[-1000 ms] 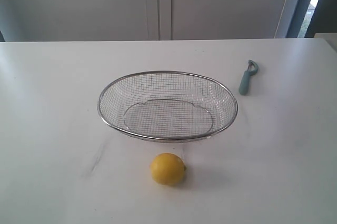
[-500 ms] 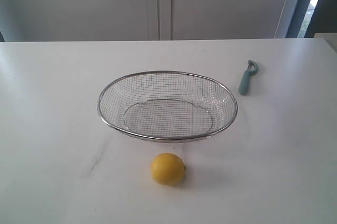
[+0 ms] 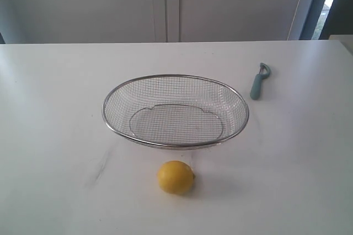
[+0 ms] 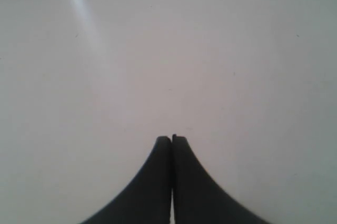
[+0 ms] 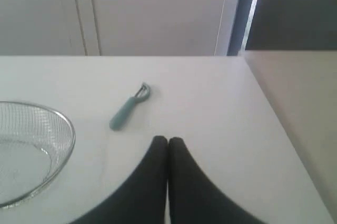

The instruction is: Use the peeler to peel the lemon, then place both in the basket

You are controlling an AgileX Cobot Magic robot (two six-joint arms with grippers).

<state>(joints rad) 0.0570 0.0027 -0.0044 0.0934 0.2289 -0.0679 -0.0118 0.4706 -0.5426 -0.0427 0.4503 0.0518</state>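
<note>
The yellow lemon [image 3: 176, 177] lies on the white table just in front of the wire mesh basket [image 3: 175, 145], which stands in the middle and holds nothing. The teal-handled peeler [image 3: 258, 81] lies to the basket's right and a little behind it. Neither arm shows in the exterior view. My left gripper [image 4: 171, 139] is shut with nothing in it, over bare table. My right gripper [image 5: 168, 139] is shut and holds nothing; the peeler [image 5: 128, 107] lies a short way ahead of its tips, and part of the basket [image 5: 67, 134] rim shows beside it.
The white table [image 3: 55, 108] ends at a far edge before pale cabinet doors [image 3: 165, 3]. In the right wrist view the table's side edge [image 5: 274, 119] runs close by, with a pale surface beyond.
</note>
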